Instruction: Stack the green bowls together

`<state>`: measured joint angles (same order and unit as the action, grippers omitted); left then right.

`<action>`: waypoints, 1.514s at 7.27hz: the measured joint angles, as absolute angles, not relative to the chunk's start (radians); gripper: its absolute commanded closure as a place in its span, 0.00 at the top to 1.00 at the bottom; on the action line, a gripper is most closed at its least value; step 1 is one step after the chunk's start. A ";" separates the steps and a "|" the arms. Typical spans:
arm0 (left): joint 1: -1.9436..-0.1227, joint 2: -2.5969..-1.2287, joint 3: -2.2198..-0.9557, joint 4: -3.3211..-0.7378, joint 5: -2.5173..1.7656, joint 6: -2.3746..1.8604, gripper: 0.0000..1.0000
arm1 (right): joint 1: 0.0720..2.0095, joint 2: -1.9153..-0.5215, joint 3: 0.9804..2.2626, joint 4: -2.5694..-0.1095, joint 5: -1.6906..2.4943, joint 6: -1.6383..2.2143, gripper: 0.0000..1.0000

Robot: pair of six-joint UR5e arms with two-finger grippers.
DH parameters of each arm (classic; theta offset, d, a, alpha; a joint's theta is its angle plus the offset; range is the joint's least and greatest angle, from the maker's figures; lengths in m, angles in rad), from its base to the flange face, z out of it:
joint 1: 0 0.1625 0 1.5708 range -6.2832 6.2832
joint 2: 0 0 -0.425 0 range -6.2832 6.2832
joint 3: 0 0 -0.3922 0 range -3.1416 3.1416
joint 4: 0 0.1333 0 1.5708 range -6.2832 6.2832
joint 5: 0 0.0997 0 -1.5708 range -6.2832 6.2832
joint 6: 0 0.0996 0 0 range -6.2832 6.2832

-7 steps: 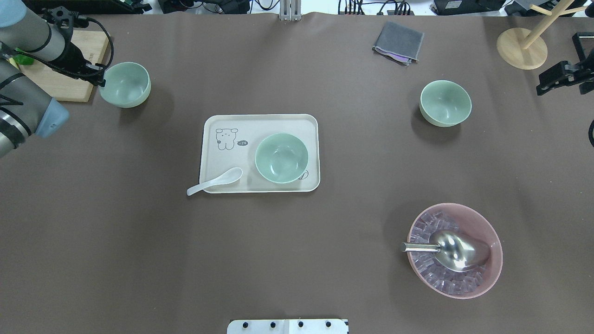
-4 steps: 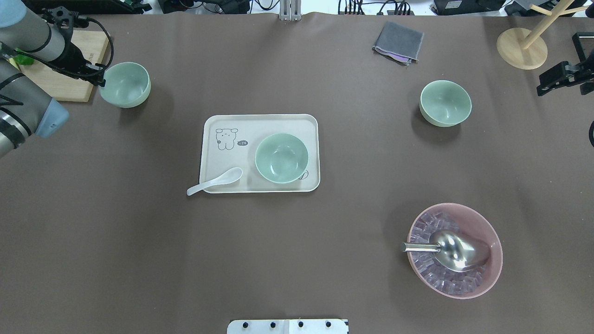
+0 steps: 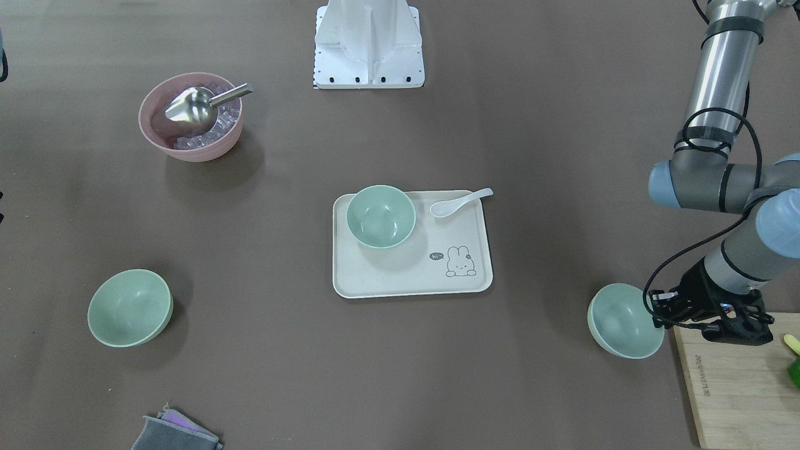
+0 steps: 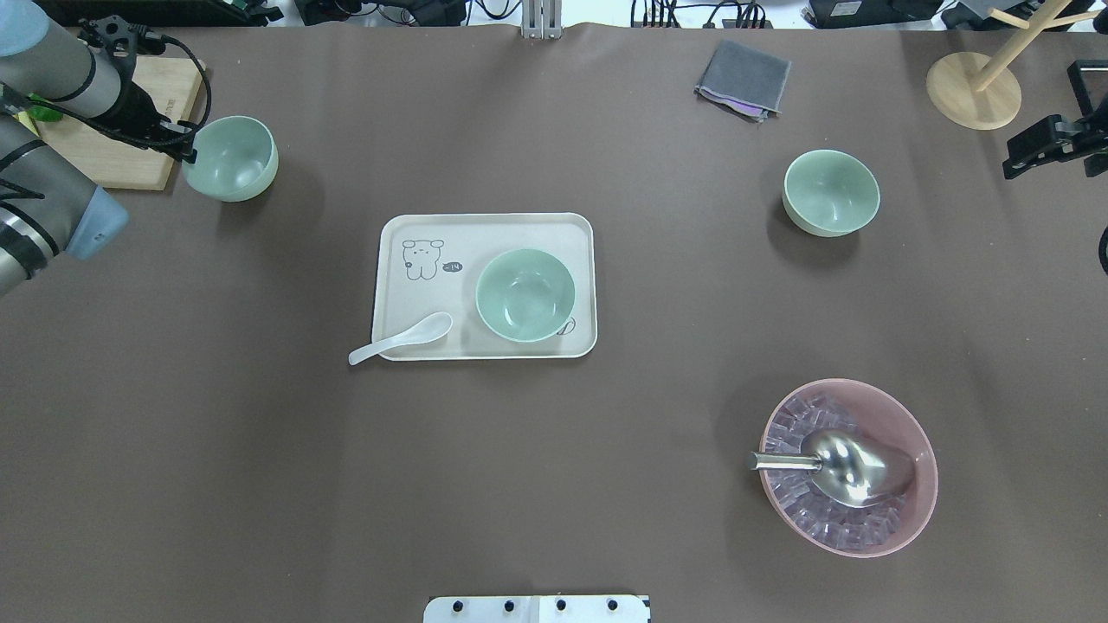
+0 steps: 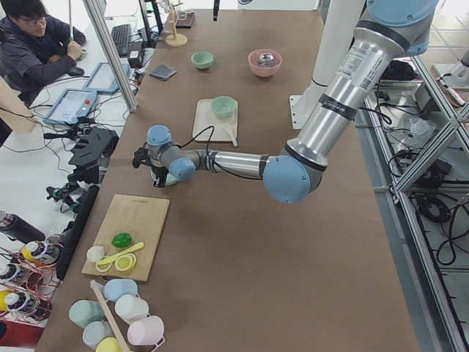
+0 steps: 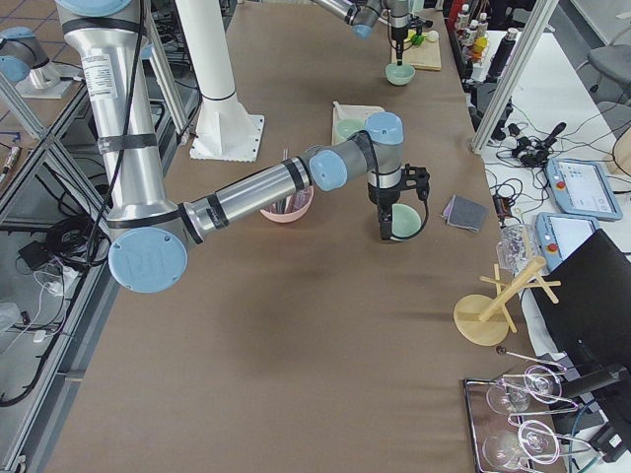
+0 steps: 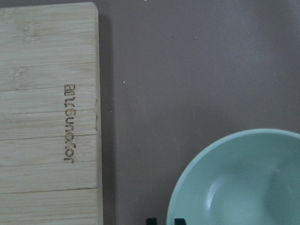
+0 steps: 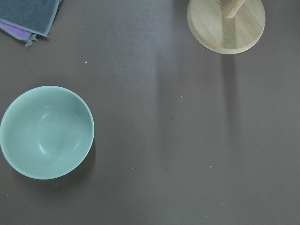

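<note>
My left hand [image 3: 656,311] is closing on the rim of the bowl [image 3: 619,322] beside the board [image 3: 737,387]. The bowl is leaning, so it could be slipping from that small grip.

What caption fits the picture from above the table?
Left gripper closes on a green bowl beside the wooden board; second bowl on tray, third bowl alone.

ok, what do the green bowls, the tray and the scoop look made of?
Green bowls: matte, soft sheen, opaque; likely melamine or plastic, could be glazed ceramic.
Tray: cream, dull, printed rabbit; probably plastic or bamboo-fibre.
Scoop: polished metal, mirror reflections, likely stainless steel.
</note>
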<state>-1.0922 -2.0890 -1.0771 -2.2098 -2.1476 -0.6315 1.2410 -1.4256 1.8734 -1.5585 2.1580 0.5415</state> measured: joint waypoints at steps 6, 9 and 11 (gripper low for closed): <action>-1.093 -2.092 -1.108 -2.209 -2.155 -0.652 0.00 | 1.241 -1.428 1.876 -1.559 2.157 0.541 0.99; -1.094 -2.085 -1.299 -2.092 -2.200 -0.720 0.00 | 1.239 -1.439 1.876 -1.520 2.156 0.541 0.99; -1.065 -2.084 -1.509 -1.918 -2.207 -0.834 0.00 | 1.238 -1.444 1.876 -1.510 2.157 0.541 0.99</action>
